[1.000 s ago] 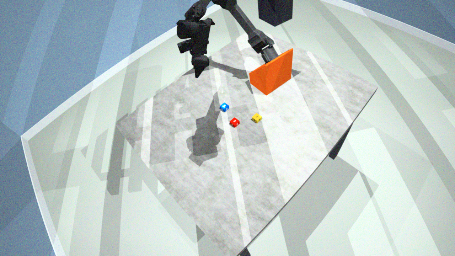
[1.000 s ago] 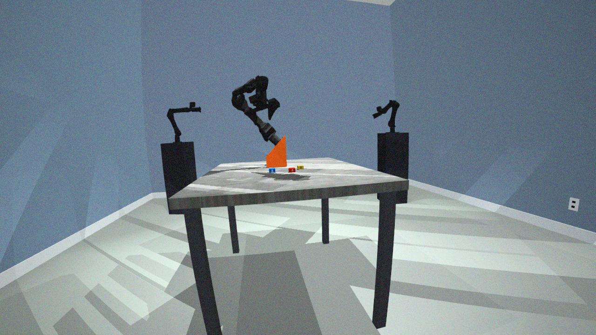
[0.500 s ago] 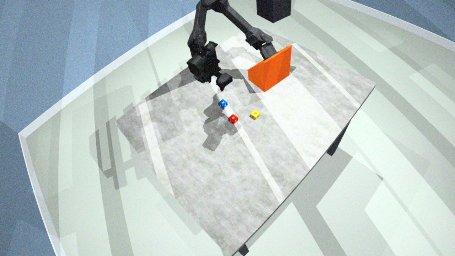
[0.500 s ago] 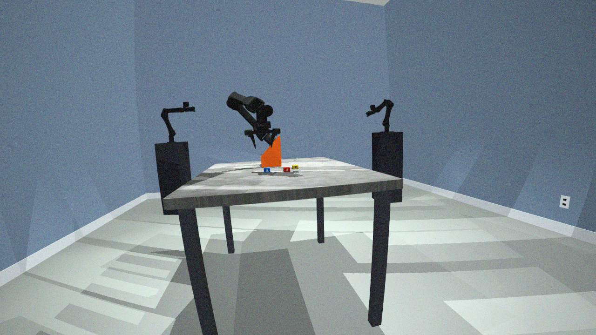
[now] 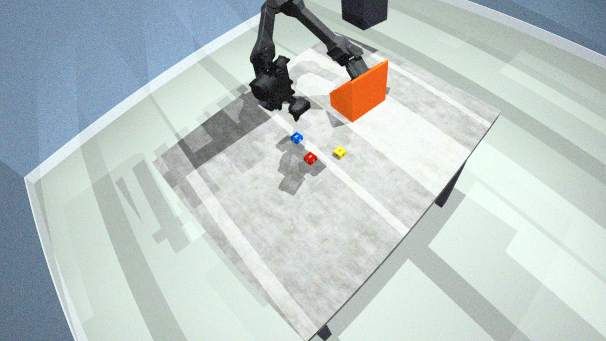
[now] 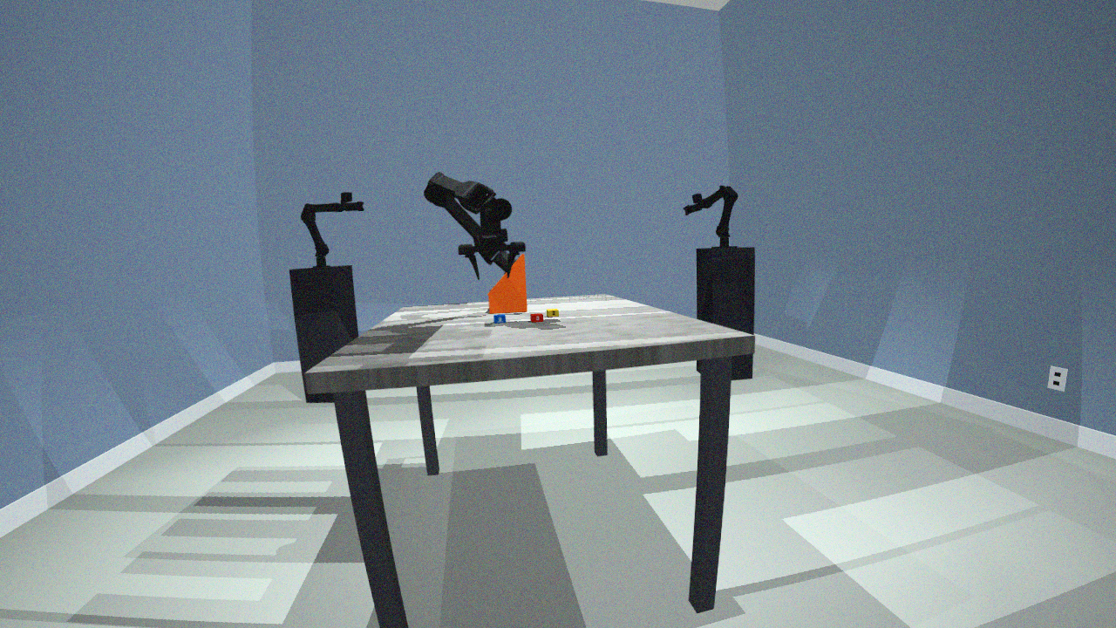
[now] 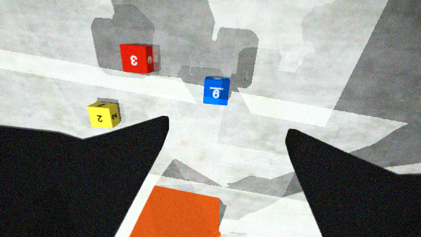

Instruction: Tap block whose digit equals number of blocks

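Observation:
Three small blocks lie near the middle of the grey table (image 5: 296,254) (image 6: 546,351). The red block (image 5: 310,157) (image 6: 535,317) (image 7: 136,58) shows a 3. The yellow block (image 5: 339,152) (image 6: 552,313) (image 7: 102,114) shows a 2. The blue block (image 5: 297,137) (image 6: 499,318) (image 7: 216,90) shows an underlined digit that reads as 6 or 9. My gripper (image 5: 296,111) (image 6: 490,269) (image 7: 227,128) is open and empty. It hangs well above the table, behind the blue block, and touches none of the blocks.
An upright orange panel (image 5: 360,91) (image 6: 508,292) (image 7: 177,210) stands at the back of the table by the arm's base. Two dark pedestals (image 6: 323,312) (image 6: 724,289) with small camera arms stand behind the table.

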